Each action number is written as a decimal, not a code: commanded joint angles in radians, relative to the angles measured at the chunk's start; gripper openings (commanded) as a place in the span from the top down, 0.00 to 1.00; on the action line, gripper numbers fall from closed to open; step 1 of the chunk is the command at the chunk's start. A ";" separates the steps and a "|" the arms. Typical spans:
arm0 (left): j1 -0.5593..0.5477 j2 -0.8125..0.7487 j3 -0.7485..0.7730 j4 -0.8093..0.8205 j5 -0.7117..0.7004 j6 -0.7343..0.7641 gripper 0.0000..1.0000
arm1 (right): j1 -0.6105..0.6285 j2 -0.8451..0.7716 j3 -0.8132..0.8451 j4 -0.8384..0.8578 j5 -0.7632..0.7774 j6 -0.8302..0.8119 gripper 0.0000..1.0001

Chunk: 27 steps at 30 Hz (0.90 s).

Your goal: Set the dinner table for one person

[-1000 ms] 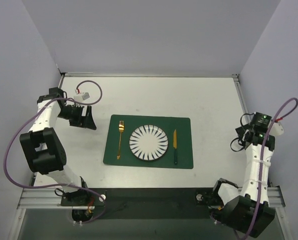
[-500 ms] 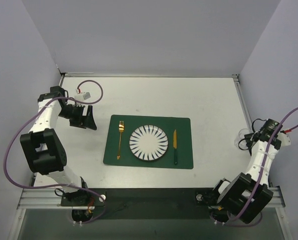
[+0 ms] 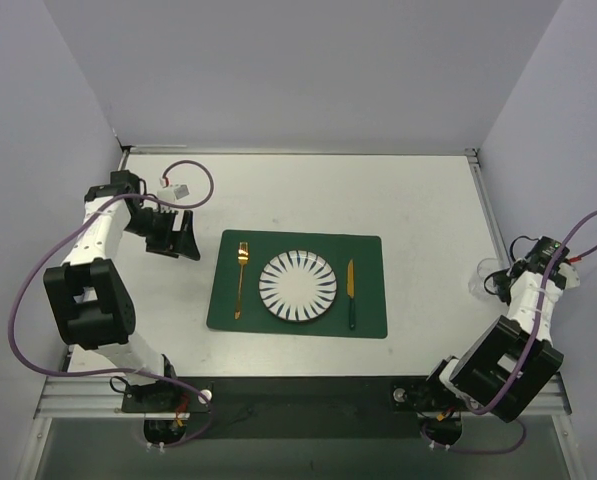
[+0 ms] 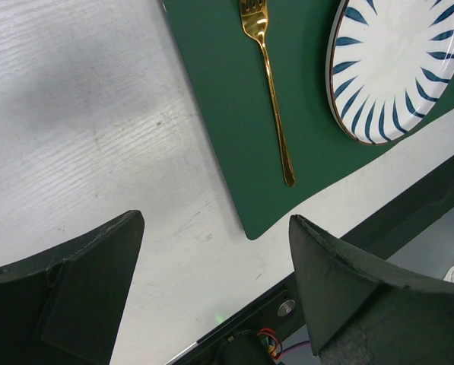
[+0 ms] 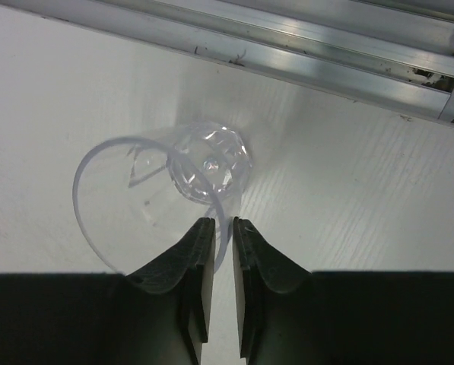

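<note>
The white dinner table (image 3: 408,210) holds a dark green placemat (image 3: 296,240). On the mat lie a blue-striped white plate (image 3: 298,286), a gold fork (image 3: 241,278) to its left and a green-handled knife (image 3: 351,292) to its right. My left gripper (image 3: 185,237) is open and empty over bare table left of the mat; its wrist view (image 4: 215,220) shows the fork (image 4: 268,84) and the plate (image 4: 394,61). My right gripper (image 3: 498,278) is at the table's right edge. Its jaws (image 5: 223,223) stand nearly together on the rim of a clear cup (image 5: 166,190).
A metal rail (image 5: 287,46) runs just beyond the cup along the table's right edge (image 3: 488,215). The purple cable (image 3: 193,185) of the left arm loops over the far left of the table. Grey walls stand on three sides.
My right arm has swung outward and down to the table's right edge, and its gripper now sits on the clear cup. My left gripper has drifted slightly toward the mat.
</note>
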 commanded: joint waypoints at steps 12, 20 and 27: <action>-0.003 -0.024 0.016 0.027 0.006 0.021 0.12 | 0.175 -0.122 0.059 -0.065 0.113 -0.146 1.00; 0.000 -0.056 -0.013 0.017 0.003 0.049 0.12 | 0.503 -0.096 0.217 -0.151 0.187 -0.150 1.00; 0.003 -0.054 -0.021 0.023 0.006 0.053 0.12 | 0.808 0.097 0.397 -0.154 0.118 -0.181 1.00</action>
